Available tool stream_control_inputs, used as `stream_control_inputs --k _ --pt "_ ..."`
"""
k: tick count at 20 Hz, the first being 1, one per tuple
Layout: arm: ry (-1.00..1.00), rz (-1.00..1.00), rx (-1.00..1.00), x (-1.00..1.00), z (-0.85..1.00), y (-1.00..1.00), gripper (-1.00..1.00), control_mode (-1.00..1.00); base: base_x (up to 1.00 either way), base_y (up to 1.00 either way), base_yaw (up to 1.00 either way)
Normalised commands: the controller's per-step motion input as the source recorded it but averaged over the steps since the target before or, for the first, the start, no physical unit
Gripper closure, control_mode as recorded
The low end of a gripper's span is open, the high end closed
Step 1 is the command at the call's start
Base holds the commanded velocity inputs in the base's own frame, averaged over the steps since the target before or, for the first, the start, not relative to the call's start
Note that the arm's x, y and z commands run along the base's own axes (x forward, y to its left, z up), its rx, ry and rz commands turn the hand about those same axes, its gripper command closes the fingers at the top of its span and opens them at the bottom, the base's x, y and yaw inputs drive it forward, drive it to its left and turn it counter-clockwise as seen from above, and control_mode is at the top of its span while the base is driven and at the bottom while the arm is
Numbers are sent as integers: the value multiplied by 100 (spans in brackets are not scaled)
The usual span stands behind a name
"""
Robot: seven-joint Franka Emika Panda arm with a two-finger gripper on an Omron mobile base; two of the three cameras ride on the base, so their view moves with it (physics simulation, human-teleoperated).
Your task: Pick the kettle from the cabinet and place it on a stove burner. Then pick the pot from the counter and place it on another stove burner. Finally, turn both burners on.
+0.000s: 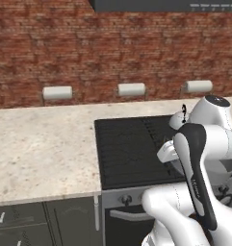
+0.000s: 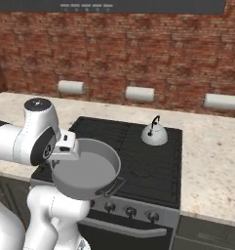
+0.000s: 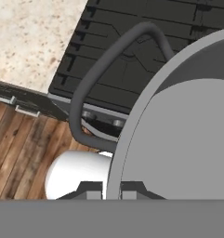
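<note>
My gripper [image 3: 112, 190] is shut on the rim of the wide grey pot [image 3: 187, 139], with one fingertip on each side of the wall. The pot's dark loop handle [image 3: 95, 76] arches ahead of the fingers. In the right base view the pot [image 2: 87, 168] hangs tilted above the front left of the black cooktop [image 2: 148, 163], held by the gripper [image 2: 65, 146] at its left rim. The small silvery kettle [image 2: 154, 134] stands upright on a back burner. From the left base view the kettle [image 1: 177, 119] peeks out behind the arm.
Beige counter [image 1: 40, 144] lies left of the stove and more counter [image 2: 211, 156] to its right. A row of knobs [image 2: 131, 211] runs along the range front. Three white stool backs stand in front of the brick wall. Wooden floor [image 3: 20, 148] shows below.
</note>
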Motion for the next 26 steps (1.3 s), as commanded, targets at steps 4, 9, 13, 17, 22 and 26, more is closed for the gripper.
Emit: stream_control_inputs --k 4,9,13,17,22,26 --pt "0 0 0 0 0 0 100 100 6 14 -15" --pt "0 0 0 0 0 0 100 100 -6 13 -15" --pt "0 0 0 0 0 0 100 100 7 22 -29" --pt "0 0 0 0 0 0 100 100 17 22 -33" --pt "0 0 0 0 0 0 100 100 31 26 -29" --pt "0 0 0 0 0 0 100 100 46 29 -20"
